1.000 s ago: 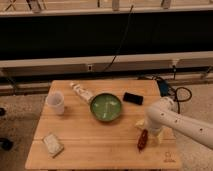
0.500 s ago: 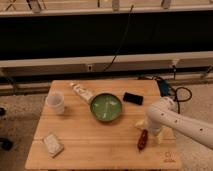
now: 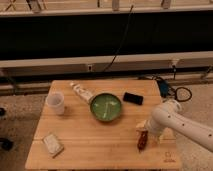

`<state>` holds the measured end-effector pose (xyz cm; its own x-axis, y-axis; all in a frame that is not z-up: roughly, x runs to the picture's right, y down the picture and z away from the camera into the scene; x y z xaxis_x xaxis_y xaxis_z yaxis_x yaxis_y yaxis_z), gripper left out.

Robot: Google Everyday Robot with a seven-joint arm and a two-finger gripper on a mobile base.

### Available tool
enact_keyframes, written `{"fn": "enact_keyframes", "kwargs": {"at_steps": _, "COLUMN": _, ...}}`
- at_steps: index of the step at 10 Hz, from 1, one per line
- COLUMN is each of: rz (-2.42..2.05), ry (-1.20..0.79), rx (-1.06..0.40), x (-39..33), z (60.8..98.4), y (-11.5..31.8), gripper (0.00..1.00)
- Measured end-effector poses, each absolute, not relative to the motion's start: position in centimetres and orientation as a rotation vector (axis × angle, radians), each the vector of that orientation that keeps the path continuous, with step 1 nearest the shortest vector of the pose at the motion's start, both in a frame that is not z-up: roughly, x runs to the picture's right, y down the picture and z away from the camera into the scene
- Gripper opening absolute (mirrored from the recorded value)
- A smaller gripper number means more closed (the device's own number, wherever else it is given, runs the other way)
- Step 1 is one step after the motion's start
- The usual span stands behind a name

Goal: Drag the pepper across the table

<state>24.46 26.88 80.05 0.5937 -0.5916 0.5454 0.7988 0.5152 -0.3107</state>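
Speckled floor surrounds the wooden table (image 3: 100, 142); a dark wall (image 3: 65, 37) stands behind; at near left lies a packet (image 3: 52, 144); farther back a cup (image 3: 55, 103), then a tube (image 3: 81, 91); a bowl (image 3: 106, 107) sits mid-table; right of it, a black slab (image 3: 133, 98); the pepper (image 3: 142, 141) lies near right, the hand (image 3: 142, 128) just over its far end; it is open, not gripping; cables (image 3: 175, 91) lie far right.

A dark wall (image 3: 60, 35) crossed by a pale ledge (image 3: 50, 62) rises behind, above speckled grey floor (image 3: 22, 102), dimly lit.
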Motion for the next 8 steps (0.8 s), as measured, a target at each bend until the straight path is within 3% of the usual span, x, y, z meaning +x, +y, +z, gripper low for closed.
{"fn": "enact_keyframes", "kwargs": {"at_steps": 4, "rz": -0.919, "ry": -0.371, "rx": -0.590, "x": 23.4, "z": 80.2, "y": 27.7, "gripper": 0.77}}
{"fn": "enact_keyframes", "kwargs": {"at_steps": 8, "rz": -0.953, "ry": -0.340, "rx": -0.592, "x": 22.6, "z": 79.6, "y": 27.5, "gripper": 0.38}}
